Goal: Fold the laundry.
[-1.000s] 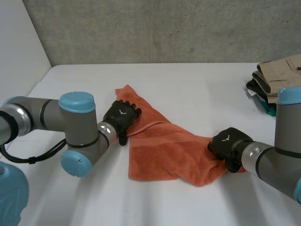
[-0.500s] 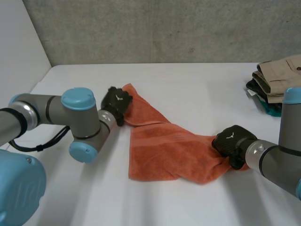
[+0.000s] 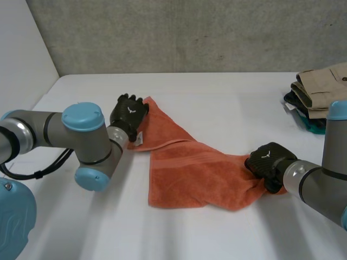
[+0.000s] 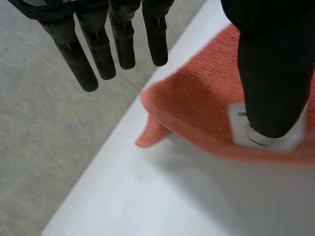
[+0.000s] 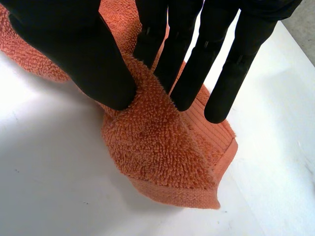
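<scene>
An orange towel (image 3: 190,173) lies crumpled and partly spread on the white table (image 3: 227,97). My left hand (image 3: 129,115) is at the towel's far left corner. In the left wrist view its fingers (image 4: 110,44) are straight and held beside the towel (image 4: 197,98), while the thumb (image 4: 273,73) rests over a white label (image 4: 238,132) near the edge. My right hand (image 3: 265,161) is at the towel's right end. There its thumb (image 5: 74,54) and fingers pinch a bunched fold of the towel (image 5: 152,152).
A stack of folded clothes (image 3: 320,89) sits at the table's back right. A white wall (image 3: 21,59) borders the table on the left. The table edge (image 4: 98,167) runs close beside the towel's far left corner.
My left hand curled at the towel's far left corner, then straightened its fingers and shifted a little left. That corner stayed about where it was. The right hand kept its hold.
</scene>
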Available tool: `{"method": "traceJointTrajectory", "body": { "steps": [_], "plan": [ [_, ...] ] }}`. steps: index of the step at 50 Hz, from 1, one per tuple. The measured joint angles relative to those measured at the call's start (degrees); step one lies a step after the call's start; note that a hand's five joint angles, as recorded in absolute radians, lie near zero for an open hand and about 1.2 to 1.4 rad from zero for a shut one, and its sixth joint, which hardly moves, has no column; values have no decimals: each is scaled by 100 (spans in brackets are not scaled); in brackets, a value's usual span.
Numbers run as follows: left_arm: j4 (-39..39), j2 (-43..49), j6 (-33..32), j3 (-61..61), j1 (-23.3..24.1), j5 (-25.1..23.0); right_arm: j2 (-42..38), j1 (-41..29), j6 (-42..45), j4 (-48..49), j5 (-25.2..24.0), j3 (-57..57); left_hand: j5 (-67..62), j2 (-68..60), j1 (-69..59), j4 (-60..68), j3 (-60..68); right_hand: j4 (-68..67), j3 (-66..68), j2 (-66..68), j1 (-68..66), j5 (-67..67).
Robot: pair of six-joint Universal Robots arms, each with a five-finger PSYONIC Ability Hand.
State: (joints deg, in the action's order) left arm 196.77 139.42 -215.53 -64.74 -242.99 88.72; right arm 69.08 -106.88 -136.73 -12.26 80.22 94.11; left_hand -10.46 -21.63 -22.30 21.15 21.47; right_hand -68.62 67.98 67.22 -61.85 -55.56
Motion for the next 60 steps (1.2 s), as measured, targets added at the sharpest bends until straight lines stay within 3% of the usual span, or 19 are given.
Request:
{"method": "traceJointTrajectory", "body": {
  "steps": [8,16,26,35,40,43,53,60],
  "plan": [
    [-367,-516,243,-501,-22,28,-28,15,9,14,-1,8,66,87,108,-75,-76,-1,0,0,0,0],
    [-597,-1093,1056,-1105,-16,-44,-61,6,21,67,12,29,5,73,95,-62,-60,-1,0,0,0,0],
    [-777,-816,1398,-1126,-3,-264,-124,-2,39,97,21,32,-275,-108,-40,167,130,-1,0,0,0,0],
    [-692,-149,1142,-466,-5,-298,-132,13,42,120,7,23,-1437,-1357,-1361,1385,1338,-1,0,0,0,0],
    [-533,-10,1189,-208,23,-330,-120,22,30,134,4,18,-3527,-3497,-3555,3499,3442,-1,0,0,0,0],
    [-376,19,1257,-123,50,-361,-110,34,21,141,2,13,-4383,-4297,-4256,4361,4281,-1,0,0,0,0],
    [135,89,1290,44,5,-153,-4,154,5,146,-62,-47,-4602,-4674,-4337,4732,4661,-1,0,0,0,0],
    [-40,-930,1284,-263,-281,287,326,391,12,173,-262,-475,-4602,-4682,-4337,4754,4665,-1,0,0,0,0]
  ]
}}
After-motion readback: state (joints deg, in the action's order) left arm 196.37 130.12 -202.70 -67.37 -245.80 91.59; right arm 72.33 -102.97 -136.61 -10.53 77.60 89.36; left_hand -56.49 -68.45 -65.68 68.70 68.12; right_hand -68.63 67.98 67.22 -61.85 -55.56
